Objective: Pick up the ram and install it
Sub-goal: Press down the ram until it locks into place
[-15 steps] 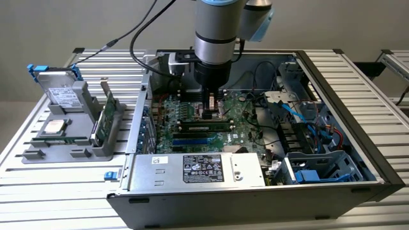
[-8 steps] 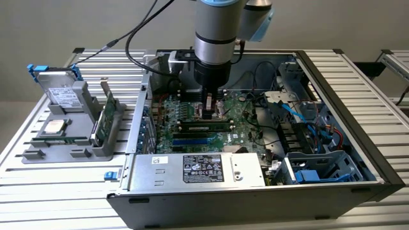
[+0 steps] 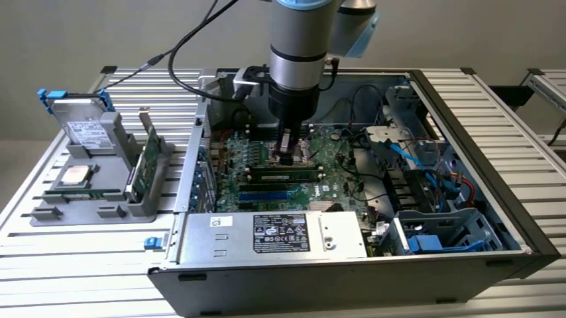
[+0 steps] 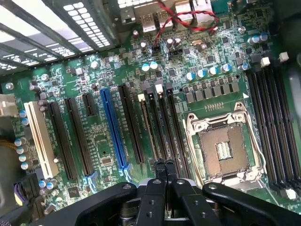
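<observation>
Claw (image 4: 164,165) pressed together, gripping nothing, hovering low over the motherboard (image 4: 108,141) inside the open computer case (image 3: 495,218). Just beneath it in the exterior view, the ram (image 3: 285,176) stands on edge in a memory slot, beside the bare processor socket (image 4: 222,151). Power supply (image 3: 274,235) in front.

Silver-grey arm (image 3: 299,46) — blue joint cap, black cable, black gripper (image 4: 163,165)

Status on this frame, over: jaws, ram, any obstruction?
Gripper jaws shut, nothing between them, low over motherboard. Ram sits in a slot by the tips. No obstruction seen.
</observation>
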You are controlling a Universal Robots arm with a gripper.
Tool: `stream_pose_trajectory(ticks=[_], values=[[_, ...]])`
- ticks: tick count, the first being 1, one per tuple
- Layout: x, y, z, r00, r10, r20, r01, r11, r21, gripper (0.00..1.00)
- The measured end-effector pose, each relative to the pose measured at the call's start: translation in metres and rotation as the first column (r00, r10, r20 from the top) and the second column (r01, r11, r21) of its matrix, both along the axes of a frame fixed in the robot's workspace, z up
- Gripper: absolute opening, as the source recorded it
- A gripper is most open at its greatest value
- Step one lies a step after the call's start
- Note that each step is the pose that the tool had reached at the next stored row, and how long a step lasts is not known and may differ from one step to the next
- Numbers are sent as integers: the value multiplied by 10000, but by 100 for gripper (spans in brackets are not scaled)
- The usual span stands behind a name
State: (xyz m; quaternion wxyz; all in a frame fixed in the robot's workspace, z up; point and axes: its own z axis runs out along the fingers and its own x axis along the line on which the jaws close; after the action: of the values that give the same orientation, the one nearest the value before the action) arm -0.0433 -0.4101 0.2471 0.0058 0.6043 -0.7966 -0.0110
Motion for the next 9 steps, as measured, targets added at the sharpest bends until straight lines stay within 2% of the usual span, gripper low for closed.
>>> stream_pose_trajectory(ticks=[4,9], values=[[0,0,-5,9981,-622,0,622,9981,4,10],[0,0,-12,9901,-1405,-1,1405,9901,10,10]])
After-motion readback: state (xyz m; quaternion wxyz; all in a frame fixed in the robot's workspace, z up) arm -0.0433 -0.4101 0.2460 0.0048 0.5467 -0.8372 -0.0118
